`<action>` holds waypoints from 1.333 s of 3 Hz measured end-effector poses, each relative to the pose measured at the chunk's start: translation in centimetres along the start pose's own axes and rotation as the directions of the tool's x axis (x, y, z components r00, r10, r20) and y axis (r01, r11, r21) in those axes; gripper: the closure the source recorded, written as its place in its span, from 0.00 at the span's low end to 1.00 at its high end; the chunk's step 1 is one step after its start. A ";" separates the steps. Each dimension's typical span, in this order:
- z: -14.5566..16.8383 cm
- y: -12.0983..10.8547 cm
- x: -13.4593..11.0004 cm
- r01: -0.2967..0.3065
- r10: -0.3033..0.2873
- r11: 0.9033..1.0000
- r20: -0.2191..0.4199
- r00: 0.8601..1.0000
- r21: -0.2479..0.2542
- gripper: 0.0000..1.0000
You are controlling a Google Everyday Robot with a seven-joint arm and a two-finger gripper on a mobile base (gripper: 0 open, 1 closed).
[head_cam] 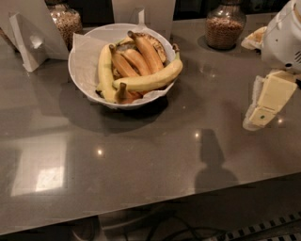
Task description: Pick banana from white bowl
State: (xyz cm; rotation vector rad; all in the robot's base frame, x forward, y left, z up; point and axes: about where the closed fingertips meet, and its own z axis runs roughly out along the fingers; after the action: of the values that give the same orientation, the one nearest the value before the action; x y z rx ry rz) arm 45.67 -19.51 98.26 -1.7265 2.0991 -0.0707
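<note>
The white bowl (84, 56), lined with crinkled white paper, stands at the back left of the grey table. The banana (150, 80), long, curved and pale yellow, lies across the bowl's front, its stem end pointing to the right rim. A straighter yellow banana (104, 70) lies along the left side, and shorter orange-brown bananas (136, 59) lie behind. My gripper (265, 103), pale yellow and white, hangs above the table at the right edge of the view, well to the right of the bowl and lower in the frame. It holds nothing that I can see.
Two glass jars of grain stand at the back, one on the left (66, 21) and one on the right (225, 26). White card stands sit at the left (28, 37) and behind the bowl (141, 12). The table's front edge (150, 207) runs across the bottom, with cables below it.
</note>
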 end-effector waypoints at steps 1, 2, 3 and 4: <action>0.9 -2.1 -3.7 0.051 -0.055 0.998 0.138 0.989 0.036 0.00; 1.7 -4.0 -7.3 0.096 -0.112 0.993 0.275 0.955 0.071 0.00; 2.5 -4.9 -11.0 0.143 -0.164 0.986 0.368 0.915 0.084 0.00; 3.5 -5.5 -14.4 0.200 -0.216 0.976 0.430 0.877 0.082 0.00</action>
State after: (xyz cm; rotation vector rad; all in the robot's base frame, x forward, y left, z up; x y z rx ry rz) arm 54.01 -6.36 100.77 -1.7474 1.5753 0.2010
